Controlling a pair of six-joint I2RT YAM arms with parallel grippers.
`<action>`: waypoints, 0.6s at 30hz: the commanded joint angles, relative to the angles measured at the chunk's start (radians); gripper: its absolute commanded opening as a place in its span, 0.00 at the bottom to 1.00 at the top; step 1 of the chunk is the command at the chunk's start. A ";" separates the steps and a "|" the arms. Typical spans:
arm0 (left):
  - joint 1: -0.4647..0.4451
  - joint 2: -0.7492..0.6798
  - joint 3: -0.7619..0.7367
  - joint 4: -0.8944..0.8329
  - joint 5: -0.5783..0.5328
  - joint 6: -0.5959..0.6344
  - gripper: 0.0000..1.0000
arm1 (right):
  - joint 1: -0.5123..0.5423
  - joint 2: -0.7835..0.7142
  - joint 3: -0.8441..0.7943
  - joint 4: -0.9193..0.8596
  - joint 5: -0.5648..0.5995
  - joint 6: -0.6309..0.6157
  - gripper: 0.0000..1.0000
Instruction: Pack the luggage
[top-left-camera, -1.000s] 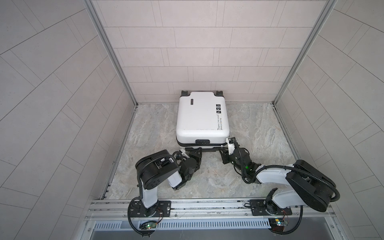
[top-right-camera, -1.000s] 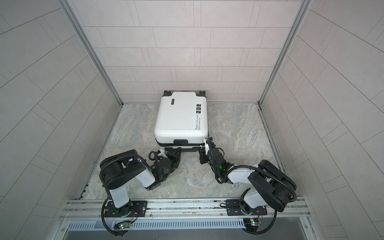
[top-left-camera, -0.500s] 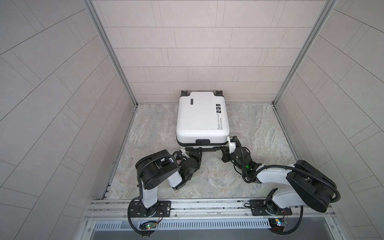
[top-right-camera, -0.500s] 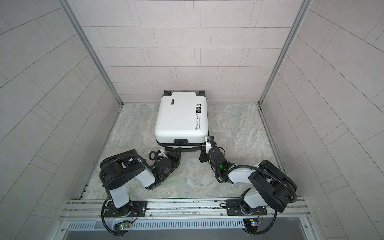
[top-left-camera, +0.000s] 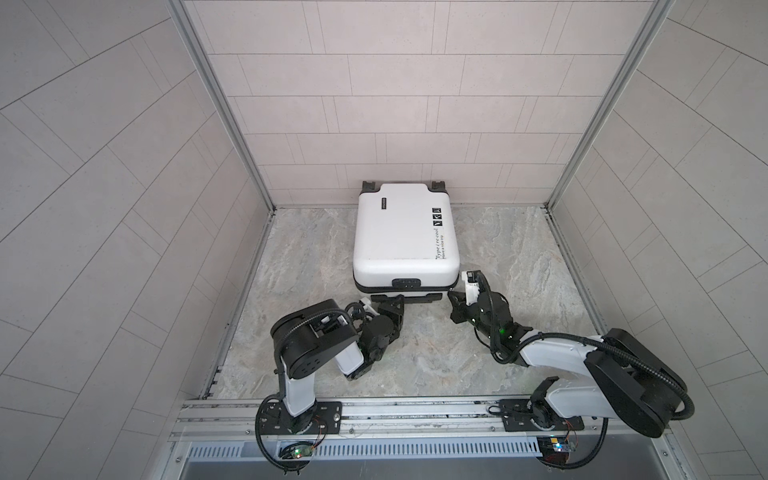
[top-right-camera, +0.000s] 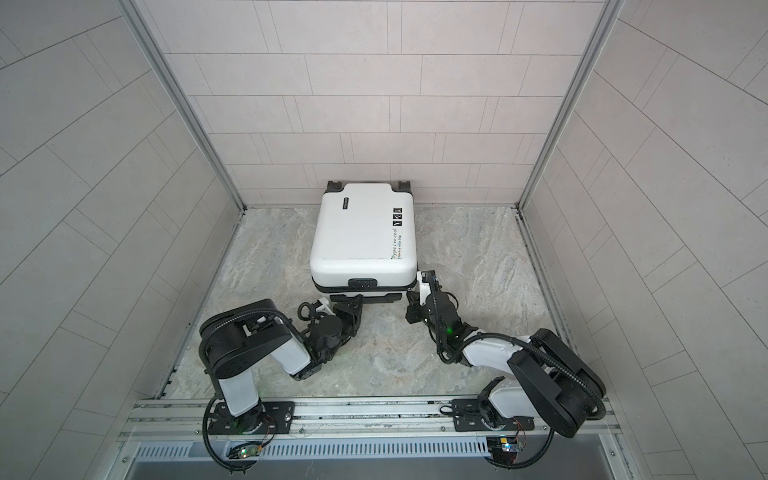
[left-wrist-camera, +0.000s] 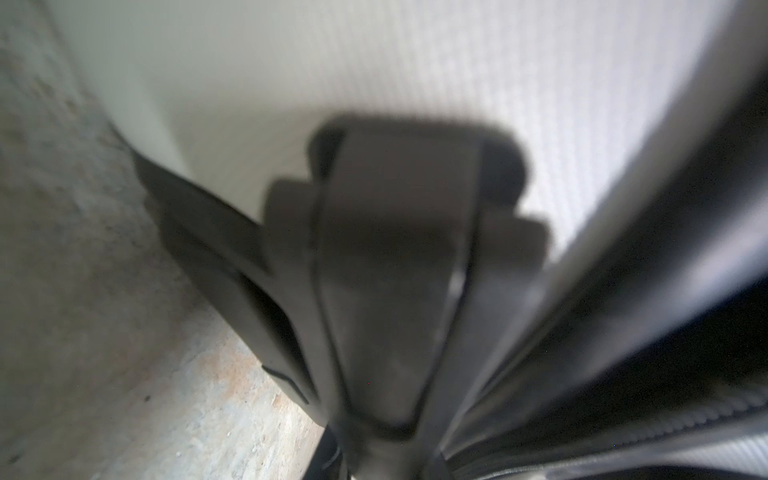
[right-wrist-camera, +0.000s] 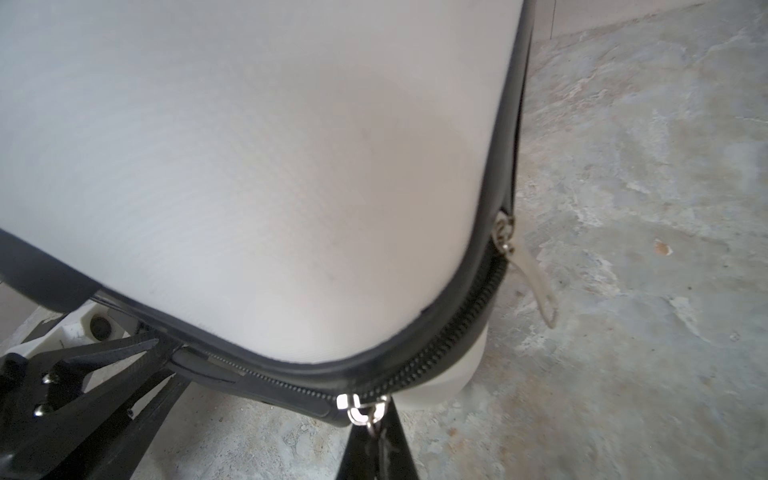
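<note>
The luggage (top-left-camera: 405, 232) lies flat and closed on the floor (top-left-camera: 311, 257) in both top views, its wheeled end against the back wall (top-left-camera: 395, 124). The left gripper (top-left-camera: 392, 304) touches the left end of the handle (top-left-camera: 417, 297) at the near end. Its wrist view is blurred, so I cannot tell whether the fingers clamp. The right gripper (right-wrist-camera: 376, 440) sits at the near right corner, fingers pinched together on the pull (right-wrist-camera: 371, 419) of 1 slider (right-wrist-camera: 355, 409). A 2nd slider (right-wrist-camera: 504, 230) sits further round the corner, its pale tab (right-wrist-camera: 536, 282) hanging loose.
</note>
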 joint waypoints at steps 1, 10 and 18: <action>0.008 -0.005 -0.026 -0.012 -0.065 0.013 0.00 | -0.057 -0.034 -0.030 -0.026 0.078 -0.007 0.00; 0.009 -0.022 -0.057 -0.014 -0.036 0.025 0.00 | -0.158 -0.020 0.000 -0.063 -0.048 -0.036 0.00; 0.008 -0.027 -0.065 -0.014 -0.018 0.035 0.00 | -0.233 0.014 0.067 -0.105 -0.155 -0.065 0.00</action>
